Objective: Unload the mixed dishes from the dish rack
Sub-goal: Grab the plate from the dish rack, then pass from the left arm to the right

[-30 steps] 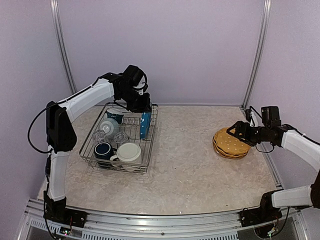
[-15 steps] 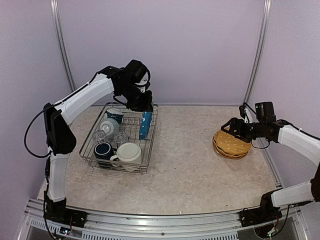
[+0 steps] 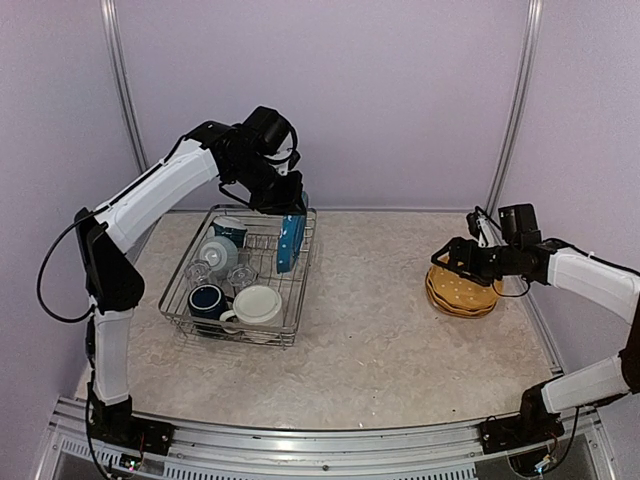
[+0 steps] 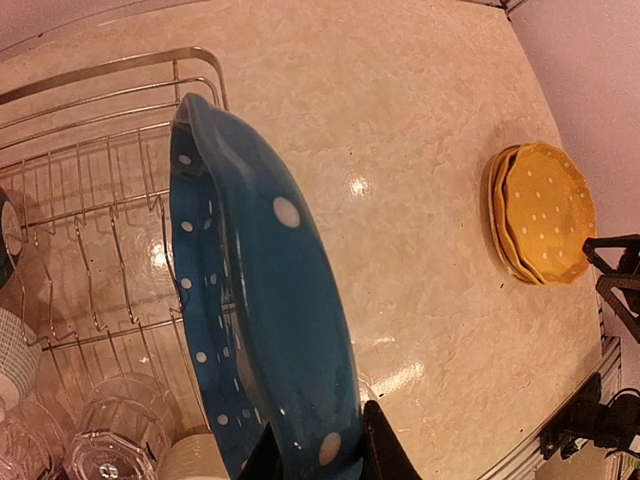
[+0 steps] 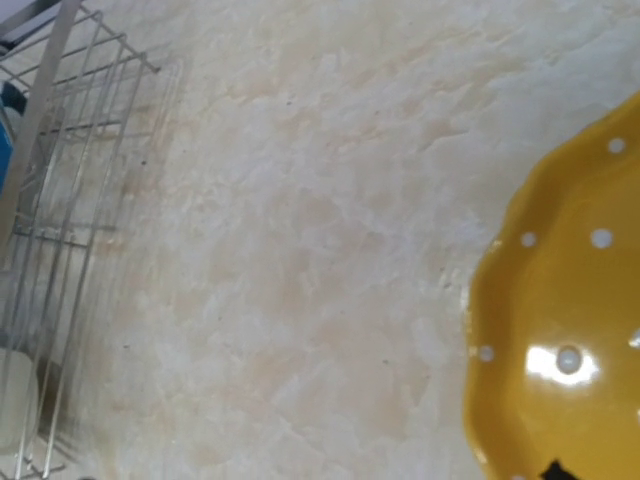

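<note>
My left gripper (image 3: 287,203) is shut on the top rim of a blue white-dotted plate (image 3: 290,243), holding it on edge above the right side of the silver wire dish rack (image 3: 300,300). In the left wrist view the fingers (image 4: 385,450) pinch the plate (image 4: 260,320). The rack holds a navy mug (image 3: 207,298), a cream mug (image 3: 258,304), a white-inside bowl (image 3: 217,253) and clear glasses (image 3: 197,270). My right gripper (image 3: 452,262) is open and empty above the left edge of the stacked yellow-orange plates (image 3: 465,292).
The yellow plate stack (image 4: 540,210) lies on the marble tabletop near the right wall and also shows in the right wrist view (image 5: 570,340). A teal mug (image 3: 230,230) sits at the rack's back. Metal frame posts (image 3: 510,110) stand at the back corners.
My left gripper has risen with the blue plate, lifting it out of the rack's slots. My right gripper has moved left over the yellow stack.
</note>
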Controlling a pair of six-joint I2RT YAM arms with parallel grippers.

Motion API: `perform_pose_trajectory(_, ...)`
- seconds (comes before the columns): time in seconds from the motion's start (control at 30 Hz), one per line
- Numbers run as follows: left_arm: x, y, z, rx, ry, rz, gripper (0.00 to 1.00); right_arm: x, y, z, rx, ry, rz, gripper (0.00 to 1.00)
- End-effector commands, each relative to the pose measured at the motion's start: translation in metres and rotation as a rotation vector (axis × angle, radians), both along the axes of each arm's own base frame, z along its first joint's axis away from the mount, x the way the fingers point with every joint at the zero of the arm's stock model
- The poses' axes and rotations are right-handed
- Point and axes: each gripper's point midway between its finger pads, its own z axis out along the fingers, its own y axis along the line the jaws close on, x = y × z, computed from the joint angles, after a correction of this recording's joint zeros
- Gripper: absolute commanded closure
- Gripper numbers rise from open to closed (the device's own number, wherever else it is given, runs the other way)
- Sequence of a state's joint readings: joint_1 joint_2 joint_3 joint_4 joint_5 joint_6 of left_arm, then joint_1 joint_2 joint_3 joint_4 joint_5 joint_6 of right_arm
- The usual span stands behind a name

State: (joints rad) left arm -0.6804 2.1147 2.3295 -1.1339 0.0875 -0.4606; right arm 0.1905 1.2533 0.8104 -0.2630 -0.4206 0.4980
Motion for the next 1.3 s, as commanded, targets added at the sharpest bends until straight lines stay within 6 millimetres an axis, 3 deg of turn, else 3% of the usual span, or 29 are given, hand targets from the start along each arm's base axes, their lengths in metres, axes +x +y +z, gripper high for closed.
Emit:
perform_pose_trajectory(0.0, -0.007, 0.011, 0.093, -0.09, -0.223, -0.01, 1.0, 0.007, 0.016, 0.02, 0.046, -0.044, 0.025, 0.06)
perform_pose_trajectory(0.37, -0.045, -0.014, 0.13, -0.221, -0.24, -0.158, 1.0, 0.014, 0.032, 0.027, 0.12, -0.051, 0.044, 0.06)
perform_pose_trajectory(0.53, -0.054, -0.026, 0.144, -0.169, -0.381, -0.212, 1.0, 0.014, 0.037, 0.029, 0.153, -0.049, 0.057, 0.06)
perform_pose_trajectory(0.67, -0.064, -0.029, 0.164, -0.117, -0.496, -0.267, 1.0, 0.017, 0.042, 0.047, 0.194, -0.071, 0.072, 0.06)
perform_pose_trajectory(0.73, -0.057, -0.024, 0.167, -0.072, -0.523, -0.241, 1.0, 0.019, 0.044, 0.056, 0.198, -0.077, 0.076, 0.06)
perform_pose_trajectory(1.03, -0.049, -0.045, 0.154, 0.2, -0.782, -0.259, 1.0, 0.034, 0.06, 0.094, 0.351, -0.066, 0.088, 0.05)
perform_pose_trajectory(1.13, -0.051, -0.064, 0.14, 0.33, -0.906, -0.311, 1.0, 0.035, 0.068, 0.116, 0.432, -0.076, 0.114, 0.04)
perform_pose_trajectory(1.27, -0.059, -0.093, 0.139, 0.481, -1.123, -0.38, 1.0, 0.037, 0.07, 0.146, 0.467, -0.127, 0.128, 0.0)
